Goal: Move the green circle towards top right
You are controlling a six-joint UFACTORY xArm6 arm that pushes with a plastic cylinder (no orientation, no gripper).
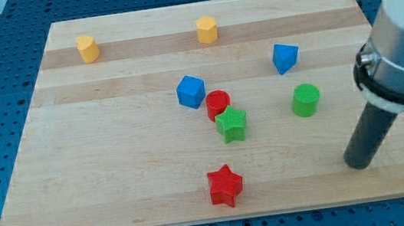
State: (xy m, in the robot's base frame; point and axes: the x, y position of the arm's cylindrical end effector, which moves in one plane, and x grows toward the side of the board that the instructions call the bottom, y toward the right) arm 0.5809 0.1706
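A: Lab bench, mid-run: the arm's dark rod stands at the view's lower right of the wooden board (34,195); its tip (360,164) rests on bare wood, touching no block.

B: And the target?

A: The green circle (305,100) sits right of centre, up and to the view's left of the tip, near it but clearly apart; the blue wedge-like block (285,57) is just above the circle.

B: Is it gripping anything?

A: Nothing to grip with; it's a plain rod, no jaws, holding nothing; it can only shove.

B: So which step is this?

A: Approach, I'd say; no contact yet. To send the circle toward the top right, the tip prob. needs to swing round to the circle's lower-left side, then push diagonally up and right.

B: Any hazards?

A: The green star (231,124) and red cylinder (218,104) touch each other left of the circle, w/ the blue cube (191,91) just beyond; a wide swing could clip them. The red star (225,185) near the bottom edge and the two yellow blocks, one (87,48) at top left, one (207,30) at top centre, look well out of it.
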